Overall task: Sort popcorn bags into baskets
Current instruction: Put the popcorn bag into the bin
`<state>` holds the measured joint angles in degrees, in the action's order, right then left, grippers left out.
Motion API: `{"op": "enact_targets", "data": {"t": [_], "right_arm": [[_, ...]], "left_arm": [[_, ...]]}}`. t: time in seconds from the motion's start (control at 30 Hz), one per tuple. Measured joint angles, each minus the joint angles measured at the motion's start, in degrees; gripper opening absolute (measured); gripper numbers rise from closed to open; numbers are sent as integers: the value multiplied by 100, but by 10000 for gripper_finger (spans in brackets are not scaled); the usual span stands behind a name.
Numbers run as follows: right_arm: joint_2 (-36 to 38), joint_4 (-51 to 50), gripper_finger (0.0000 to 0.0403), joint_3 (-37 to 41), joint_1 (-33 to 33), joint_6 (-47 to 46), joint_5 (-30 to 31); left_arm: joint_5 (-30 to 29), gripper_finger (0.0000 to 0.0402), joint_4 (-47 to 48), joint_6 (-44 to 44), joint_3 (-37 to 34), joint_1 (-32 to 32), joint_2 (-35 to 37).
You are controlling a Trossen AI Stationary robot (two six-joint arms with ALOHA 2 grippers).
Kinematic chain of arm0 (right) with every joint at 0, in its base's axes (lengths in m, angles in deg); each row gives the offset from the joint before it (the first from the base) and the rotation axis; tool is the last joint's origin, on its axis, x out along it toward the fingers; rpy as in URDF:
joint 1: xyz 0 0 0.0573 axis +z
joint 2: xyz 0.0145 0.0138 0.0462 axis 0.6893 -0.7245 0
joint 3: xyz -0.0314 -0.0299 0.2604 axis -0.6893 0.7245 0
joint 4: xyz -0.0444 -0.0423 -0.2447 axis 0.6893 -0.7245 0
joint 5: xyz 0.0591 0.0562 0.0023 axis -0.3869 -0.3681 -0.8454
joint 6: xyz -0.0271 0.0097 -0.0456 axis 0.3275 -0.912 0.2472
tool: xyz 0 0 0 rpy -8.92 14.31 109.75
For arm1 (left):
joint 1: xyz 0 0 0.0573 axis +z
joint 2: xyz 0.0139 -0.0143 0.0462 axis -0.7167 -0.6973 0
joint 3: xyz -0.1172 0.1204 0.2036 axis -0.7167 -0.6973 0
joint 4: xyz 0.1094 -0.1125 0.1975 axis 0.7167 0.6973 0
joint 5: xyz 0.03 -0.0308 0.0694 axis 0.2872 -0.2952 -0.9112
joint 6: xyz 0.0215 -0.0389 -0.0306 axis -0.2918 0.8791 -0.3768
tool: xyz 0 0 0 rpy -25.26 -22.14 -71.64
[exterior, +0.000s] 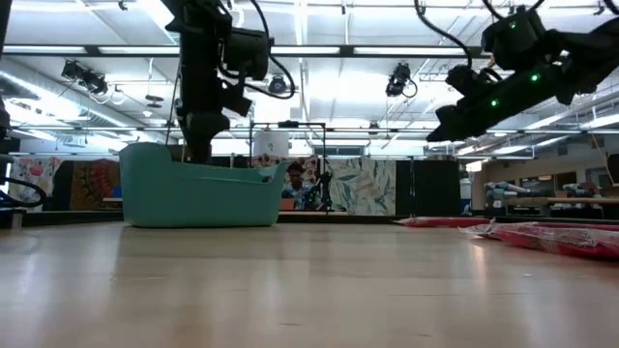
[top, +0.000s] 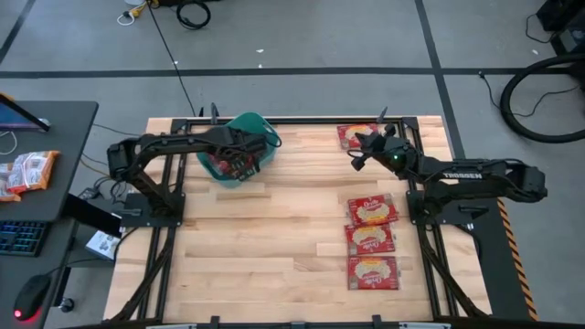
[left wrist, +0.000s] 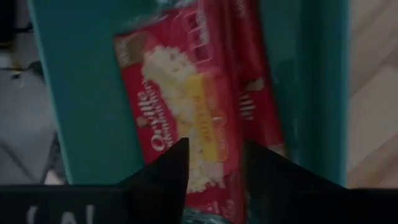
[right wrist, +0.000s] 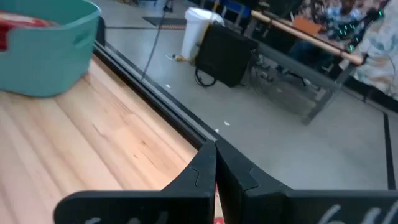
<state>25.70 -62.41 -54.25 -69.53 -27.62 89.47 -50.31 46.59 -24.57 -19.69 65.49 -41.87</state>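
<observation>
The left arm reaches from its base at the table's left edge across to the far-left part of the table, its left hand (top: 245,157) lowered into the teal basket (top: 265,135). In the left wrist view its fingers (left wrist: 168,168) stand apart over a red popcorn bag (left wrist: 186,99) lying inside the tub, with nothing between them. More red packets (top: 219,166) show in the basket from above.

The right arm stretches from its base at the right edge toward the far side, raised clear of the table in the low view. Its right hand (top: 362,152) hovers over the near-right part of a popcorn bag lying at the far edge (top: 352,133); the fingers (right wrist: 202,171) are pressed together, and whether anything is pinched between them cannot be told.

Three more popcorn bags lie in a row on the right of the light wooden table (top: 274,238): one (top: 372,211), one nearer (top: 369,239), and the nearest (top: 373,271).

Grey floor with dark lines surrounds the table. To the left stands a dark desk (top: 64,128) with an orange-and-white snack packet (top: 26,172), a keyboard (top: 20,238) and a mouse (top: 32,294). Cables (top: 539,91) coil on the floor at the far right.
</observation>
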Motion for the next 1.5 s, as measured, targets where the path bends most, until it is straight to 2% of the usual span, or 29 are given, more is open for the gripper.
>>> {"op": "enact_targets", "data": {"t": [0.2, 0.4, 0.5, 0.77, 1.0, 1.23, 1.43, 1.5], "right_arm": [[-466, -198, 9, -128, -403, -330, -373], [-1223, -220, 9, -364, -940, -703, -877], [-1724, -247, 9, -528, -1206, -960, -897], [-2919, -387, 9, -1031, -1804, -1631, -874], [-3676, -456, 9, -1282, -2148, -1772, -982], [-3888, -1156, 9, -1713, -2043, -1745, -1804], [-3898, -1363, 9, -1829, -1435, -1483, -2956], [-3892, -1685, 9, -1930, -1180, -1352, -3010]], "left_arm": [[185, 161, -299, -232, 0, 140, 394], [1084, 162, -1090, -275, 0, 138, 797], [1410, 162, -1453, -253, 2, 48, 873], [1439, 162, -1501, -131, 0, -236, 873], [1437, 162, -1496, -1, 0, -464, 875], [1434, 162, -1531, 111, 0, -620, 874], [1433, 162, -1760, 141, 0, -697, 875], [1434, 162, -1836, 136, 0, -726, 875]]}}
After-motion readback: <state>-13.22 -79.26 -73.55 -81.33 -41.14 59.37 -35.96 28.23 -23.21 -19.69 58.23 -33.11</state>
